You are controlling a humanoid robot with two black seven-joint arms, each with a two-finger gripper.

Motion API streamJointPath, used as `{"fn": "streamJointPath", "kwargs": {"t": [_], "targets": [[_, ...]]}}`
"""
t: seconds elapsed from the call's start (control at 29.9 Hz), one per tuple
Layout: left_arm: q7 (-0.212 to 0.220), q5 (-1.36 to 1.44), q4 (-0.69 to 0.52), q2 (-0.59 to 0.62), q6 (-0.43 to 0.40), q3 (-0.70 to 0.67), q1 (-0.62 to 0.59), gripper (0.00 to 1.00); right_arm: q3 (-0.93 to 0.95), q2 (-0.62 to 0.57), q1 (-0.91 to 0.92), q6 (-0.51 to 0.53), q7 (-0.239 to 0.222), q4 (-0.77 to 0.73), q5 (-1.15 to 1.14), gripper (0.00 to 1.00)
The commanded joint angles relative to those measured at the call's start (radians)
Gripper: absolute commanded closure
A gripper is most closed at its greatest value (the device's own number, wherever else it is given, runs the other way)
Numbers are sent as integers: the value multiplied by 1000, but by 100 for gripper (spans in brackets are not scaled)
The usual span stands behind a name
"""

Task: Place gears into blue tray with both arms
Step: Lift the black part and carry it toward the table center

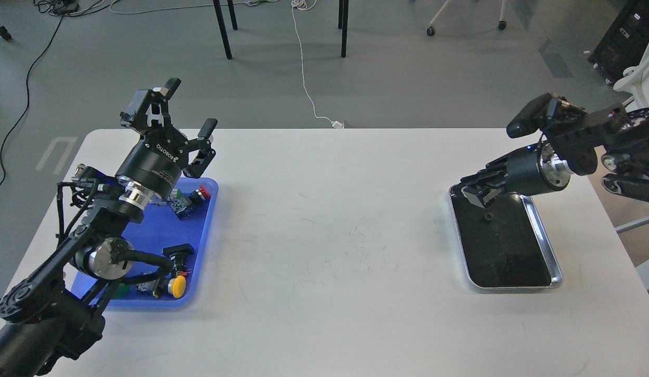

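- Reaching in from the left edge, the black left arm rises over the near-left part of the white rectangular table, with its silver wrist ring just above the tray below it.
- Its two-finger left gripper points up and away from the table, fingers spread wide apart with nothing between them; one finger is higher than the other.
- The bright blue plastic tray, rectangular with rounded corners and a low rim, lies on the left side of the table, partly hidden by that arm.
- Coloured push-button switches lie in the blue tray: a red-capped one near the far right corner, a yellow-capped one near the front, and a green one half hidden beside the arm.
- The black right arm comes in from the right edge and slants down to the far end of the shiny silver metal tray with a dark bottom.
- Its right gripper hangs low over that far end; the fingers are dark against the dark bottom, and I cannot tell whether they are parted or together.
- One tiny black round gear lies on the dark bottom of the silver tray, just in front of the right gripper and apart from it.
- No gear can be made out in the blue tray from here.
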Motion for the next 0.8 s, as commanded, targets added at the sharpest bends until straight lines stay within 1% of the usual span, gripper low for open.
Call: {"fn": "streamJointPath", "kwargs": {"t": [0.0,0.17,0.33,0.43,0.67,0.77], "targets": [[0,-2,-5,16,0,-4,0,2,-6,128,-17,-20,0,-22,63,81],[0,-2,-18,27,0,-5,2,2,-11,282,-108,-109,0,-101,110,81],[-2,-2,-18,28,0,-5,2,2,-15,430,-188,-140,0,-197,148,81],[-2,-2,-20,36,0,-16,6,2,-53,500,-206,-163,0,-232,153,81],[-2,-2,-21,42,0,-19,20,2,-92,501,-231,-177,0,-266,167,81],[-2,-2,-21,42,0,-19,23,2,-92,501,-231,-177,0,-266,178,79]]}}
